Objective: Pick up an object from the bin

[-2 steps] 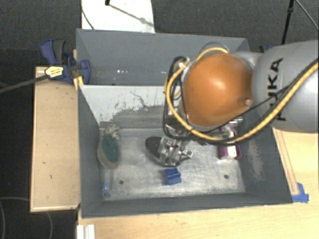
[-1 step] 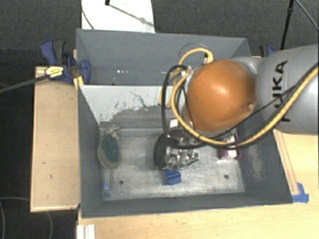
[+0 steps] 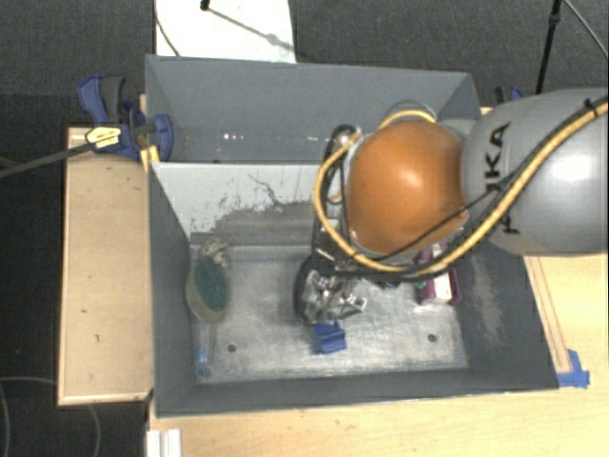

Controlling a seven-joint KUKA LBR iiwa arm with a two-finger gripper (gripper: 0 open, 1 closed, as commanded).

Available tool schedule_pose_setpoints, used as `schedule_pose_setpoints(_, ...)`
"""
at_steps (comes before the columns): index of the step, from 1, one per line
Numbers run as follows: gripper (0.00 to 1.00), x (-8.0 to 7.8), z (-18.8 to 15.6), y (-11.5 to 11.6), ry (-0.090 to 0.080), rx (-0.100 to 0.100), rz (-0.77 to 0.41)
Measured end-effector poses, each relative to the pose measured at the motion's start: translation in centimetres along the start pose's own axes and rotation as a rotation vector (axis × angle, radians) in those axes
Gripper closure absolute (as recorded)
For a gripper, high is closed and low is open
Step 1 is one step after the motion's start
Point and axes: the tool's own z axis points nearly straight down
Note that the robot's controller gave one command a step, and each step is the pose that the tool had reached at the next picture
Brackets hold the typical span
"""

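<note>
Dark grey carpet (image 3: 57, 27) surrounds a grey metal bin (image 3: 285, 112) with sloped walls; its back wall is scratched and its flat floor (image 3: 400, 346) is scuffed pale. A silver arm (image 3: 552, 169) with a round orange wrist cover (image 3: 404, 184) reaches in. The metal gripper (image 3: 328, 301) sits low at mid-floor; whether it is spread or closed cannot be told. A small blue block (image 3: 330, 338) lies just in front of it. A green oval pad (image 3: 207, 288) lies far left, a purple-and-white packet (image 3: 436, 288) to the right.

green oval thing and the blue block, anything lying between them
Nothing: the camera view shows only bare bin floor between the green oval thing and the blue block.
</note>
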Motion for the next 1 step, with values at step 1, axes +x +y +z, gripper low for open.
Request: schedule_pose_setpoints(1,0.00,-0.02,-0.07,-0.01,0.000,0.000,0.003)
